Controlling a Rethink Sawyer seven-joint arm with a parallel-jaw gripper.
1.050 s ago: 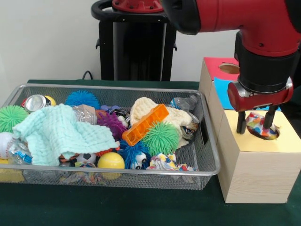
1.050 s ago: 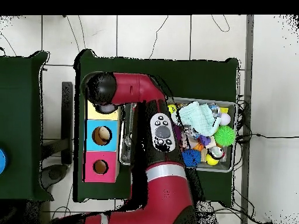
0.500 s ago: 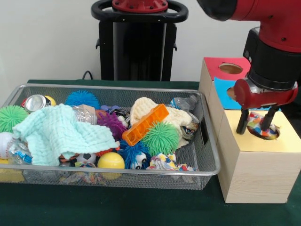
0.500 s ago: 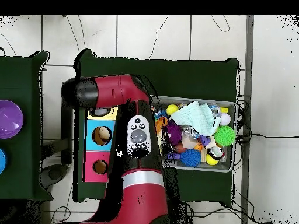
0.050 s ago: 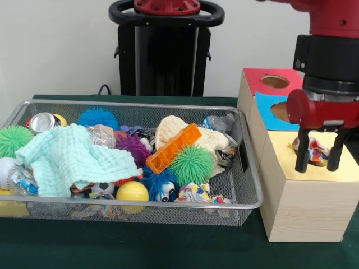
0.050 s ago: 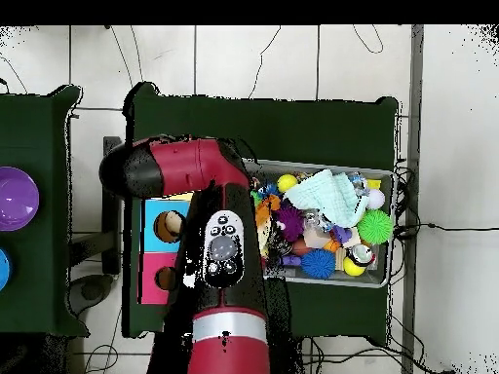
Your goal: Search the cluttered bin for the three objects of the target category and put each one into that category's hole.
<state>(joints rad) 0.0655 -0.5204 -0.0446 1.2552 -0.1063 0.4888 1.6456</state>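
You see a plain white wall [image 5: 50, 50] behind the green table [image 5: 129, 246]. From above, the floor [image 6: 292, 63] is pale tiles, with cables [image 6: 429, 229] lying across.

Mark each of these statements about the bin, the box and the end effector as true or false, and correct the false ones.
1. The end effector is open and holds nothing. True.
2. A multicoloured object sits at the hole of the box's yellow section. True.
3. The orange ridged toy lies on the green table outside the wire bin. False: it lies in the bin, on top of the clutter.
4. The light green cloth is draped over things at the bin's left part in the front view. True.
5. The red section's hole is plugged with a yellow ball. False: that hole is open; the yellow ball sits in the bin.
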